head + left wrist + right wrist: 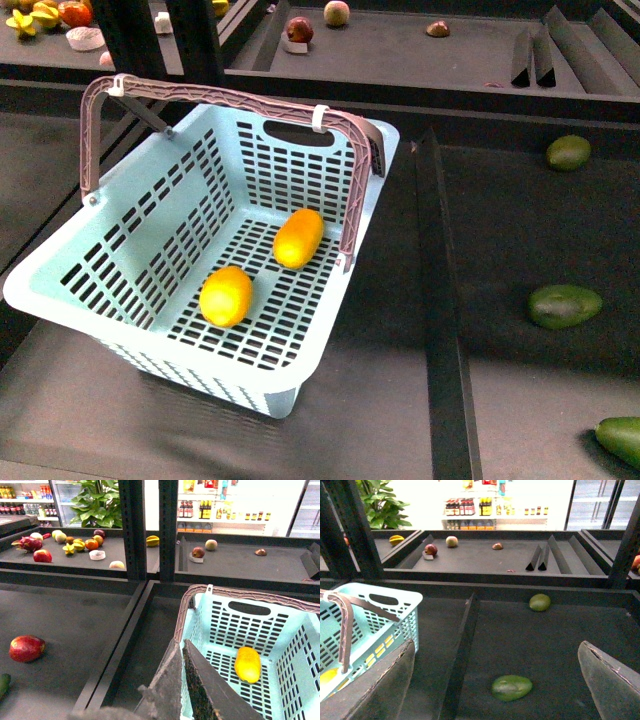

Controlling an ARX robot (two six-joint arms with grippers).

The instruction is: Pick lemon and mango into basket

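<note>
Already placed: lemon [226, 296] at 7 o'clock and mango [298, 238] at 1 o'clock on the basket [60, 285] floor, apart.
Handling: both likely firm, smooth, prone to roll — grip across the middle.
Jaws: left gripper [182, 680] nearly closed, empty; right gripper [495, 680] wide open.
Around: avocados [565, 305] at 3 o'clock, clear — nothing obstructs.

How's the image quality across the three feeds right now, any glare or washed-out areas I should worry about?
Front view: evenly lit and sharp, lemon and mango clear in the basket. Left wrist view: background shop wall washed out, left gripper close and soft. Right wrist view: bright overexposed backdrop, right gripper fingers blurred at the edges, avocados readable.
</note>
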